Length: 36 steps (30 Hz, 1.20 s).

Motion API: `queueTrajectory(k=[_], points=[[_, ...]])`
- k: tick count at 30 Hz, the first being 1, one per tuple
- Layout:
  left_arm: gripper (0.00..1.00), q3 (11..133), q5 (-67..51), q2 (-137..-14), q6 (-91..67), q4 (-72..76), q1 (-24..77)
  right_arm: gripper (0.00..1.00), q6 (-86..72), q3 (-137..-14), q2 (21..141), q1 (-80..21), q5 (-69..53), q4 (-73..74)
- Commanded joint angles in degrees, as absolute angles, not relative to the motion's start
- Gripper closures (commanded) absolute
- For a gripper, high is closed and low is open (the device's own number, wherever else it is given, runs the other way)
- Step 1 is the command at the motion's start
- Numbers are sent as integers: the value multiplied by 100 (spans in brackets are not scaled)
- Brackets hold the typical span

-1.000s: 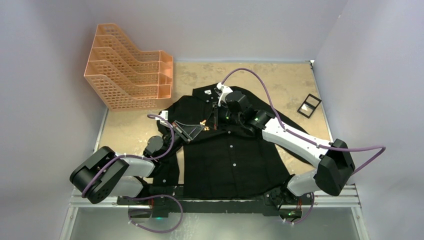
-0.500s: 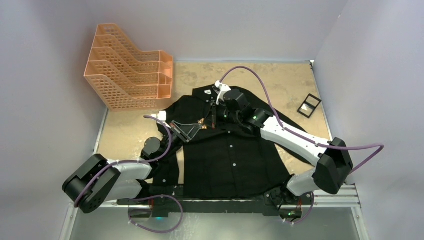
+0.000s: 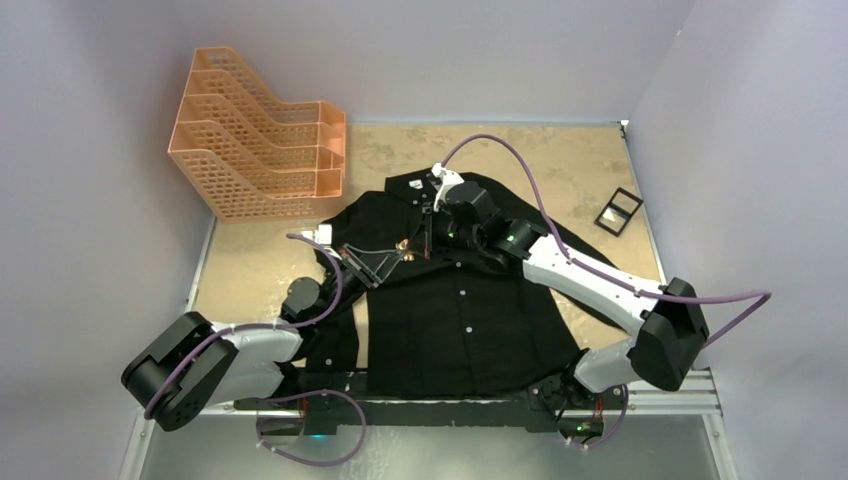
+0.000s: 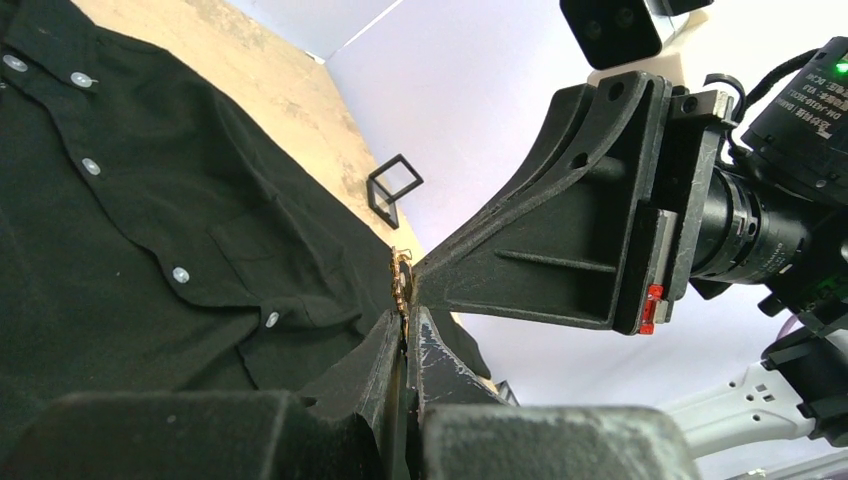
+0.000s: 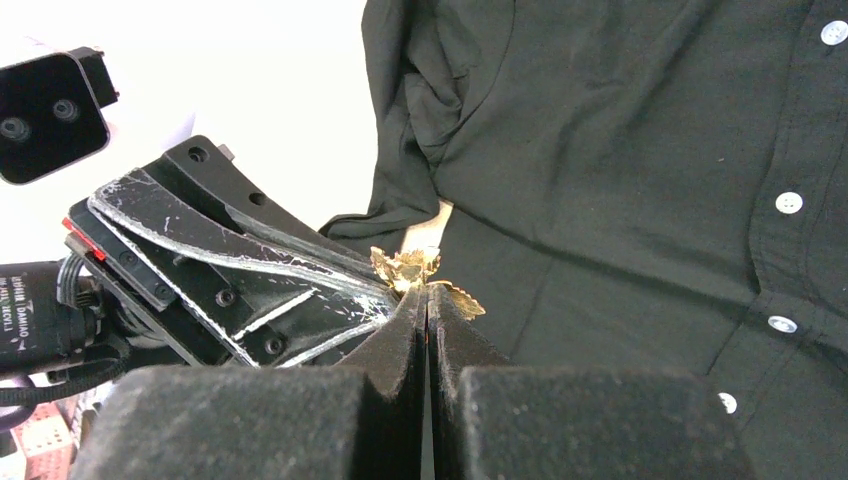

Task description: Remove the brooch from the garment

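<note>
The black garment (image 3: 460, 320) lies flat on the table, collar at the far end; it also shows in the left wrist view (image 4: 120, 220) and the right wrist view (image 5: 620, 150). The golden leaf-shaped brooch (image 3: 404, 244) is over the shirt's upper left chest, between both grippers. My left gripper (image 3: 401, 252) is shut, with the brooch (image 4: 402, 280) edge-on at its tips (image 4: 406, 318). My right gripper (image 3: 424, 240) meets it from the right, and its shut jaws (image 5: 427, 293) pinch the brooch (image 5: 408, 268). I cannot tell whether the brooch is still attached to the fabric.
An orange mesh file rack (image 3: 262, 140) stands at the far left of the table. A small black square frame (image 3: 618, 211) lies at the far right and also shows in the left wrist view (image 4: 393, 185). Grey walls enclose the table.
My left arm's elbow has swung left and back. Both grippers stay closed together at the brooch, which has shifted only slightly.
</note>
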<state>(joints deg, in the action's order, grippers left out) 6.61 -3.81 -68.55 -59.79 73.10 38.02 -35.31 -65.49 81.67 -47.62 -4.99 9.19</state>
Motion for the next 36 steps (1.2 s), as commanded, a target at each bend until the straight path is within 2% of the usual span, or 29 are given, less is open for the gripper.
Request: queueTrajectory(k=[1,23,30,31,34,36], points=[[100,616,-615,-6595,-5963,8101,3892,100,-3681,-6431,7924,-4732,-33,974],[100,886,-294,-5936,-4851,6076,3892,100,-3588,-5944,7383,-4732,-338,244],[100,1018,-426,-6023,-4872,6056,3889,100,-3332,-5939,7501,-4736,-692,-174],[100,1019,-418,-6047,-4920,6096,3886,99,-3327,-5941,7513,-4731,-709,-181],[100,1039,-233,-6132,-5270,6030,3891,86,-3310,-5941,7467,-4729,-709,-187],[100,1088,-54,-6244,-5611,5825,3888,82,-3298,-5991,7430,-4732,-637,-120]])
